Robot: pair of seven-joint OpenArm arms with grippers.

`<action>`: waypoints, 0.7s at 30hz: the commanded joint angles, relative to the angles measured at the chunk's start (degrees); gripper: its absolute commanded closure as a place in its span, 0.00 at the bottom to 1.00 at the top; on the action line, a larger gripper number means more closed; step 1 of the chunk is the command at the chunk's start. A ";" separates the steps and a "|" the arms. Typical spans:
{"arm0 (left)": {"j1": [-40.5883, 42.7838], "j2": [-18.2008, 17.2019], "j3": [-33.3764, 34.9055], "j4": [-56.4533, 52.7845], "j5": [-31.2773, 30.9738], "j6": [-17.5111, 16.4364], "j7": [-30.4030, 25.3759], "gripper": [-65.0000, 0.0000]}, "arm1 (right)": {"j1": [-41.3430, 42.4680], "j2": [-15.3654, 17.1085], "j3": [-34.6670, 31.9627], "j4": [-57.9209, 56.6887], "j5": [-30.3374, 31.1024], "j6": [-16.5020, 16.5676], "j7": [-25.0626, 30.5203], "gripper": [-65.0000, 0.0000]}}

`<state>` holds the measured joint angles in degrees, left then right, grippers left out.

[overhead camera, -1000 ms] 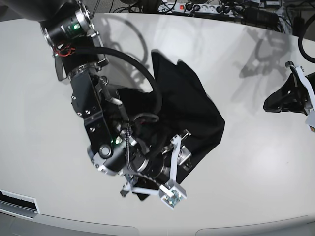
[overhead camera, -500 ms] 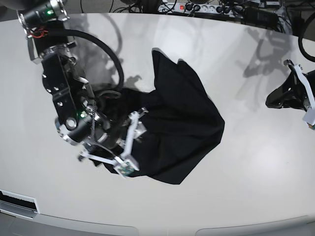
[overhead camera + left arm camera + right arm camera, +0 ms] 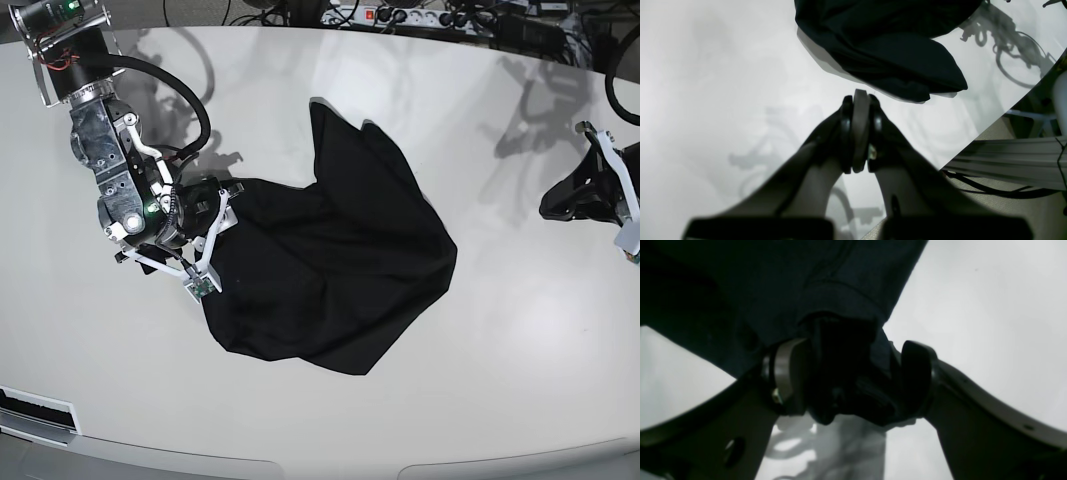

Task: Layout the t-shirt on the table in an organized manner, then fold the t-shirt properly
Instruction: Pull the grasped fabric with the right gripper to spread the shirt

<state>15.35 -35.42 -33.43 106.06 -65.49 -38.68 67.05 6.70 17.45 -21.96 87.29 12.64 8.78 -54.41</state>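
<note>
The black t-shirt point(image 3: 340, 250) lies crumpled and partly spread on the white table point(image 3: 500, 330). My right gripper point(image 3: 212, 240), on the left of the base view, is open above the shirt's left edge. In the right wrist view the gripper point(image 3: 850, 373) is open over a thick fold of the shirt point(image 3: 806, 280). My left gripper point(image 3: 560, 205) hovers at the table's right side, shut and empty. In the left wrist view the left gripper point(image 3: 858, 100) sits just short of a shirt corner point(image 3: 887, 43) above the table point(image 3: 706, 66).
A power strip and cables point(image 3: 400, 15) lie along the far table edge. The table's rounded front edge point(image 3: 330, 465) runs near the shirt. In the left wrist view the table edge and a metal frame point(image 3: 1007, 160) show at the right.
My right arm has moved left and toward the back, and the shirt has stayed where it was, with more of it now in view. The left arm has barely moved.
</note>
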 commanded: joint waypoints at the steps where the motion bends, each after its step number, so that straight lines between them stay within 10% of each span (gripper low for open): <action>1: -0.46 -1.25 -0.59 0.68 -0.96 -0.33 -1.27 1.00 | 1.25 0.35 0.37 0.72 1.27 0.31 0.74 0.33; 12: -0.46 -1.22 -0.59 0.68 -0.96 -0.35 -1.27 1.00 | 1.55 -2.38 0.37 0.72 6.75 4.02 0.63 0.35; 21: -0.46 -1.22 -0.59 0.68 -0.96 -0.35 -1.27 1.00 | 1.57 -2.47 0.37 0.72 -2.67 3.54 2.38 1.00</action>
<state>15.38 -35.42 -33.43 106.06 -65.49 -38.68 67.05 6.87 14.72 -21.96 87.29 10.24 12.45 -52.93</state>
